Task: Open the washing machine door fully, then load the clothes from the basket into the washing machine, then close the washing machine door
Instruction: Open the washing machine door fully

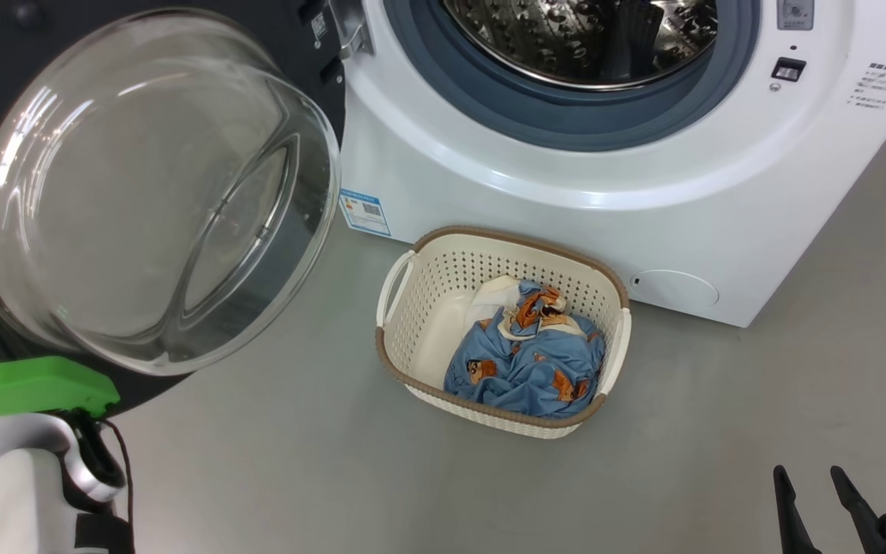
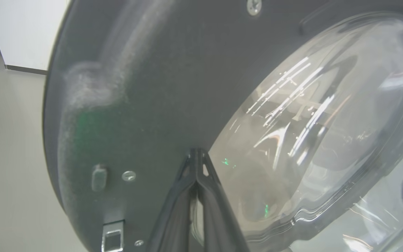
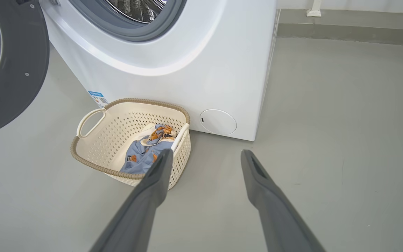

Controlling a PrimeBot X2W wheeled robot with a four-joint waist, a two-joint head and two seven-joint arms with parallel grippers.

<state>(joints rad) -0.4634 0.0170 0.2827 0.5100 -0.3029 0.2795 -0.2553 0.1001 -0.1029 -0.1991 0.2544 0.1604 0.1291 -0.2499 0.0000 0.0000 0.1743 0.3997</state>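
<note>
Grey floor [image 1: 320, 462] lies open around the basket [image 1: 516, 240] of blue clothes [image 1: 527, 369]; washing machine door [image 1: 158, 192] stands wide; left fingers [image 2: 212, 196] pressed together by it, right fingers [image 3: 152, 182] spread

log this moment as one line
door: open | clothes: in basket | left pincer: shut, tips at door | right pincer: open, empty

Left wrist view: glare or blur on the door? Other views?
Left wrist view: white streak glare across the clear glass bowl of the round black-rimmed door, hazy patch on its rim; head view: softer highlights on that glass; right wrist view: even light.
</note>
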